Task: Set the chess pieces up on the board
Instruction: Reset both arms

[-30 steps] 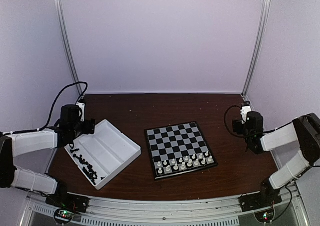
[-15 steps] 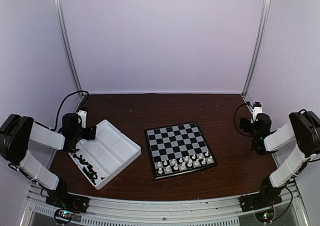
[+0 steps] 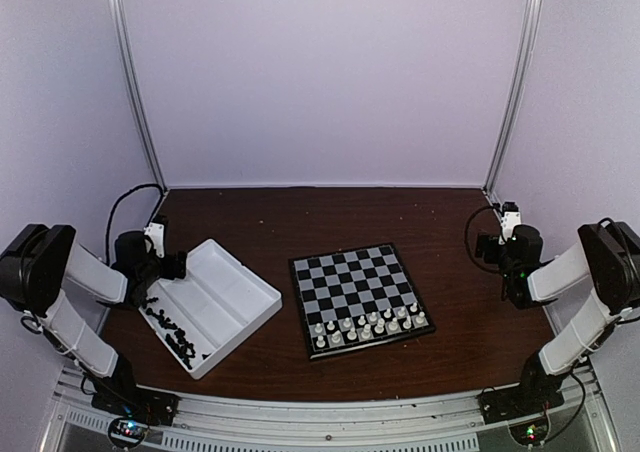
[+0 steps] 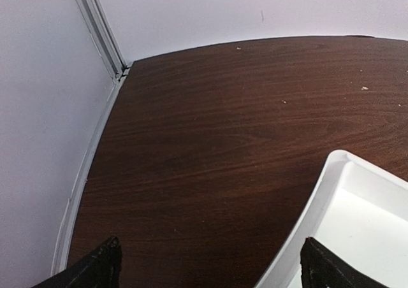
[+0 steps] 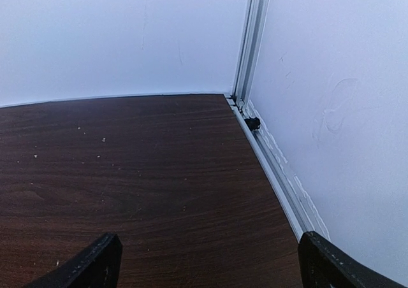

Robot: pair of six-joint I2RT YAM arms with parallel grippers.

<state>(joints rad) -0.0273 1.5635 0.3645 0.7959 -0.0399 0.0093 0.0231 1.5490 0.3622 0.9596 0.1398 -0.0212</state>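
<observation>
The chess pieces (image 3: 365,324) in white stand on the board (image 3: 345,272), between the hands. The left hand (image 4: 210,272) is wide open and empty, just beside the tray (image 4: 363,230). The right hand (image 5: 210,266) is wide open and empty too.

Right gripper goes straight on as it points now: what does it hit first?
Looks free: right gripper faces only tabletop, then likely the back wall beside the corner post.

Soft, even, violet-tinged light, faint shadows; overhead view bows at edges, seemingly slightly blurred.
</observation>
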